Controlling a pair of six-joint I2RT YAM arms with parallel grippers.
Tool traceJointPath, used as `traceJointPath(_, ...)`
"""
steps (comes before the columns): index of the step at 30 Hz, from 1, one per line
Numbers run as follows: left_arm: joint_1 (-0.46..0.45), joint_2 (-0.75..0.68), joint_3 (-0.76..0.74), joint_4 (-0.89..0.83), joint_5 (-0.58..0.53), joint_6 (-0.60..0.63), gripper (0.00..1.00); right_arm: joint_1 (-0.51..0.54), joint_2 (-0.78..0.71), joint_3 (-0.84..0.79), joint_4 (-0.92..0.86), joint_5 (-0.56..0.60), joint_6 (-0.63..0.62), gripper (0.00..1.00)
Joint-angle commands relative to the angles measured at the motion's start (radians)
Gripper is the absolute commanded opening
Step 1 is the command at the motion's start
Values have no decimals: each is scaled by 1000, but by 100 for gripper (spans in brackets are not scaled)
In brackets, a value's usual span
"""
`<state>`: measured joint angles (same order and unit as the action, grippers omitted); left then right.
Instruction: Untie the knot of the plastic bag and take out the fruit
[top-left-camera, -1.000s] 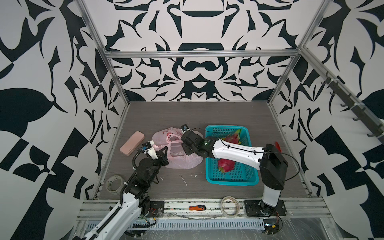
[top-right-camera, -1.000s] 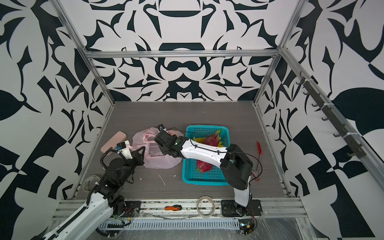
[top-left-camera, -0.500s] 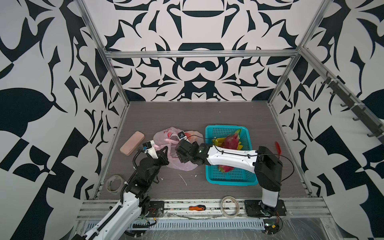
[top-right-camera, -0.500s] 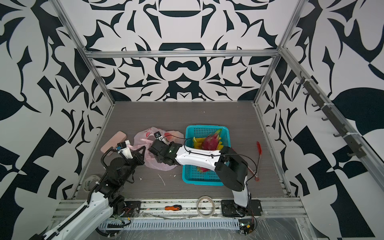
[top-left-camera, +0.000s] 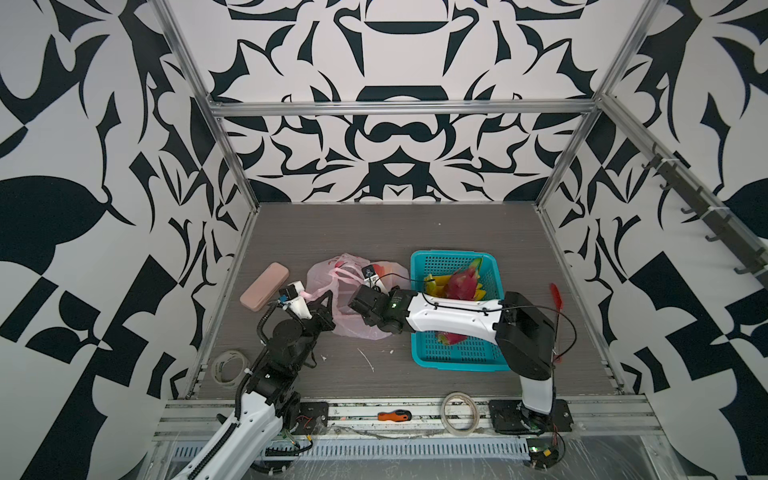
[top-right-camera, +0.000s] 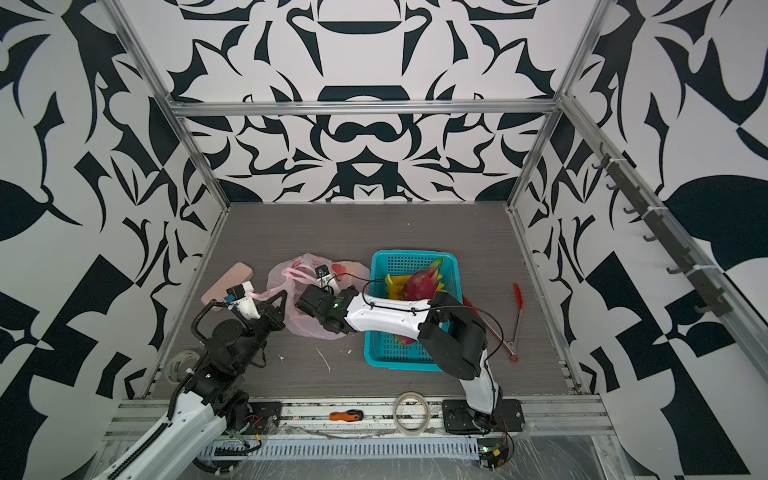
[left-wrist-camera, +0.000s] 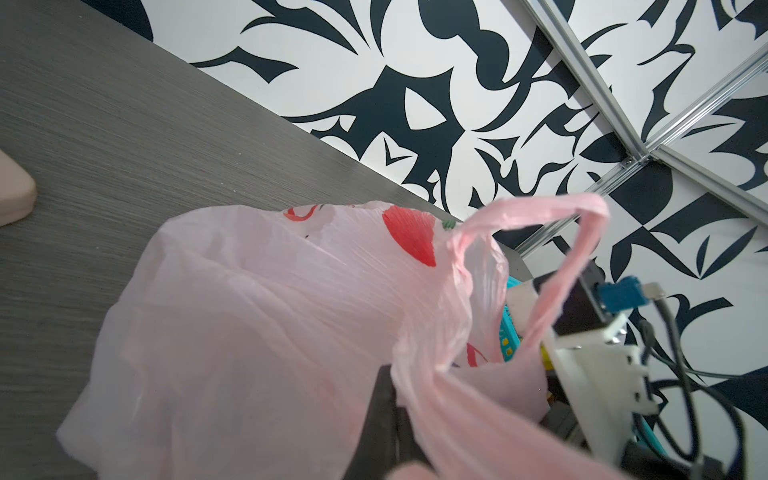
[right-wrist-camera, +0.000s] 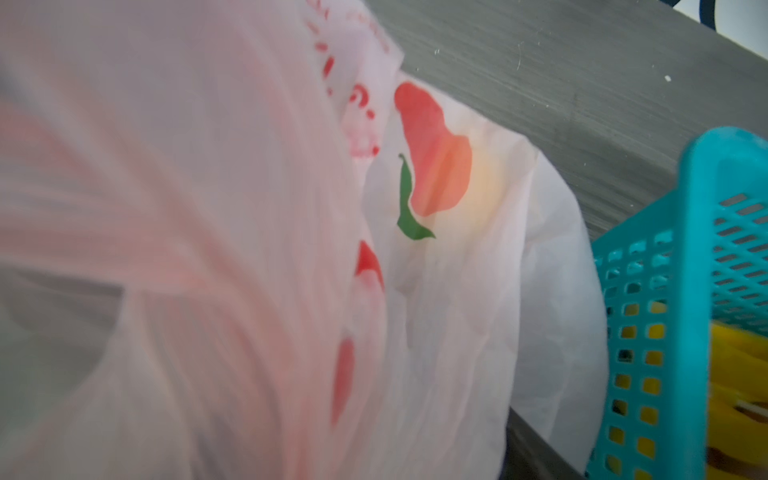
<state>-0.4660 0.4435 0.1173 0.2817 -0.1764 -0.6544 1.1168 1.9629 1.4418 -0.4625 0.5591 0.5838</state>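
Grey tabletop (top-left-camera: 374, 232), plastic bag (left-wrist-camera: 249, 324) pinched in left hand (left-wrist-camera: 401, 440)

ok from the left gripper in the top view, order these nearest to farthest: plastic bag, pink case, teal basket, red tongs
1. plastic bag: its handle is pinched in the shut left gripper.
2. pink case: just left, near the wall.
3. teal basket: right, past the bag.
4. red tongs: far right, beyond the basket.

One pink plastic bag (top-left-camera: 328, 278), one teal basket (top-left-camera: 451, 252), two dragon fruits (top-left-camera: 463, 282), one banana bunch (top-left-camera: 436, 289), two tape rolls (top-left-camera: 218, 365), one screwdriver (top-left-camera: 395, 414), one pink case (top-left-camera: 264, 286).
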Motion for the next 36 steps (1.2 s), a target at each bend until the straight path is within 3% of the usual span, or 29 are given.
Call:
traceJointPath(1, -3, -14, -10, -24, -22, -5, 0, -12, -9, 37, -1, 37, 7, 70)
traceJointPath(7, -3, 8, -16, -18, -23, -7, 0, -31, -23, 56, 41, 61, -123, 34)
traceJointPath(12, -3, 32, -32, 8, -30, -18, 0, -31, -40, 82, 59, 76, -279, 16)
traceJointPath(17, -3, 58, -52, 38, -33, -42, 0, -31, -79, 76, 84, 74, -381, 9)
traceJointPath(25, -3, 107, -63, 62, -17, -61, 0, 3, -149, 42, 150, 91, -484, 6)
traceJointPath(36, -3, 117, -58, 83, -2, -74, 0, 8, -155, -13, 188, 84, -455, 7)
